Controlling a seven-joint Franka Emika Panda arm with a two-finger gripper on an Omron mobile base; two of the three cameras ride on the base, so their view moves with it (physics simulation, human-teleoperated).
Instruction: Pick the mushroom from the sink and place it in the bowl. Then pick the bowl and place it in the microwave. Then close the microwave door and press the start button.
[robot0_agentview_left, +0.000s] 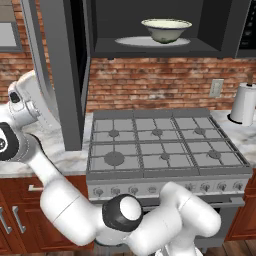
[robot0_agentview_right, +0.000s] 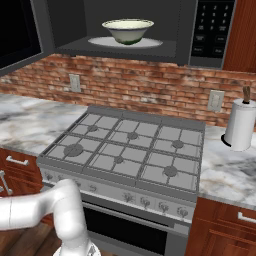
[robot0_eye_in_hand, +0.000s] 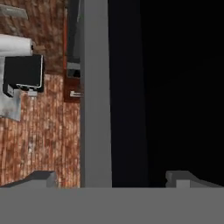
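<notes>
Evidently the closing step is the one in hand: the bowl (robot0_agentview_left: 166, 30) already sits on the white turntable plate (robot0_agentview_left: 131, 42) inside the microwave (robot0_agentview_left: 210, 25), and whether the mushroom lies in it cannot be told from these angles. Starting at the left, the microwave door (robot0_agentview_left: 62, 75) stands swung wide open, edge-on to the left base view, and the arm reaches up just beside it on its far left side. In the hand view the tool (robot0_eye_in_hand: 116, 178) has its two tips spread as wide as they go with nothing between them, looking straight at the grey frame and black glass of that door at close range; I cannot tell whether it touches. The next move, as I judge it, calls for a sideways push on the panel so it swings across toward the opening, the hand following the arc of the hinge rather than pressing straight in, then a reach to the control strip (robot0_agentview_right: 210, 30) at the right for the start button. Further right, below the microwave, is the gas stove (robot0_agentview_left: 165, 145) set into the marble surface (robot0_agentview_right: 25, 125), with a wall outlet (robot0_agentview_left: 216, 87) on the brick and a paper towel roll (robot0_agentview_left: 244, 104) at the far right. Nothing stands in the door's sweep.
</notes>
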